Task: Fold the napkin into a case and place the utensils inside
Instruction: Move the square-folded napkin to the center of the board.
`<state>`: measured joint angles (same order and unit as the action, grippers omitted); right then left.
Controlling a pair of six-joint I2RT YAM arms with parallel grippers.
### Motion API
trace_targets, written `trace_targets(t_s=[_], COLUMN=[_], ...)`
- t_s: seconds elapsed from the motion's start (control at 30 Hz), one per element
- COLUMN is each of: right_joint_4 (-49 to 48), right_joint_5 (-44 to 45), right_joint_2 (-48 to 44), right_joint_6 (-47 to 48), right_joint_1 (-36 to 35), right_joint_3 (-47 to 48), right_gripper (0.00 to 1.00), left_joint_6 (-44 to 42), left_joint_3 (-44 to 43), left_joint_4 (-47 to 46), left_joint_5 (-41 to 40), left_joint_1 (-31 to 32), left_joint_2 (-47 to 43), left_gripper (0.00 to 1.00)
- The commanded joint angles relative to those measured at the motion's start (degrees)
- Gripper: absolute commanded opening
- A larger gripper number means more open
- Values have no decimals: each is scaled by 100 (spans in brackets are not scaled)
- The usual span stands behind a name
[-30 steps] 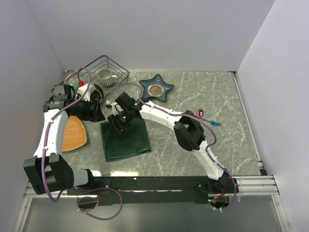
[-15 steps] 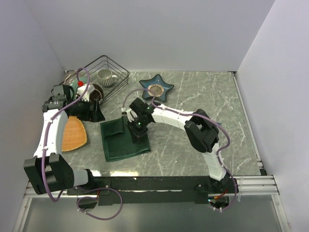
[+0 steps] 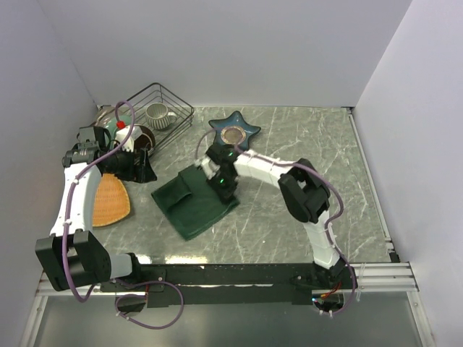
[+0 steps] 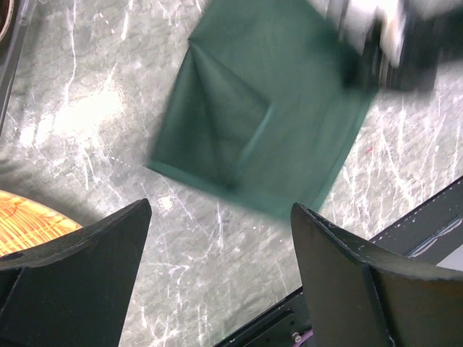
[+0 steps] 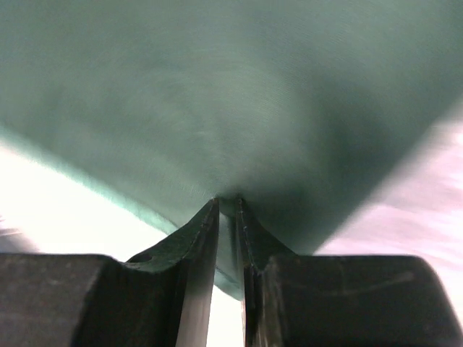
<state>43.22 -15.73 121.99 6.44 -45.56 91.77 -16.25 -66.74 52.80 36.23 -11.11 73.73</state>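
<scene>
— Step in hand?

— Folding, and early in it, to judge by the cloth. Pressing on the napkin (image 3: 195, 204) and dragging it with the right gripper (image 3: 223, 182), jaws nearly together. Nothing but blurred dark green ahead of the fingertips (image 5: 206, 220) in the wrist view.

— And on the other side?

— Hovering with the left gripper (image 4: 221, 210), fingers wide apart, nothing between them. Napkin ahead of it and lower down, well clear of the tips. Woven orange mat (image 4: 25, 224) just beside one finger.

— Shape of the cloth?

— Lying mostly flat and skewed on the marble table (image 3: 304, 137), with what looks like one flap doubled over on the side away from the right gripper. No narrow layered case yet.

— Utensils?

— None to be seen in any view. Perhaps hidden behind the right arm (image 3: 311, 202); cannot tell.

— Next move?

— Likely shifting the napkin some more, closing on an edge, laying it down square, then letting go. Calls for staying low and moving slowly, so as not to rumple the napkin. Worth pinning the opposite side with the left gripper. More folds needed after that, before fetching anything to slip inside.
</scene>
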Motion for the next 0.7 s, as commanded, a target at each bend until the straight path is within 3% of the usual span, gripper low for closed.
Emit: trace_targets(t_s=[0.0,0.13,0.17,0.33,0.67], right_joint_4=[282,933,995,741,416], right_joint_5=[1914,776,294,-211,-862], right_joint_2=[290,115,-60,-536,-141], right_joint_6=[1201,1097,1001,588,-521], right_joint_1=[1039,1033,901,250,-242], right_joint_3=[770,2053,2064,1389,1011], right_gripper=[25,33,34,37,51], left_joint_6=[-229,-221,-203,-221,-124], left_joint_3=[-173,-129,-129,-155,-340], left_joint_4=[64,-6,-15,-41,29], left_joint_5=[95,156,191,280,463], left_joint_1=[-31,-31,-31,-31,-31], left_joint_2=[-149,-53,-35,71,194], left_gripper=[85,85,85,85,85])
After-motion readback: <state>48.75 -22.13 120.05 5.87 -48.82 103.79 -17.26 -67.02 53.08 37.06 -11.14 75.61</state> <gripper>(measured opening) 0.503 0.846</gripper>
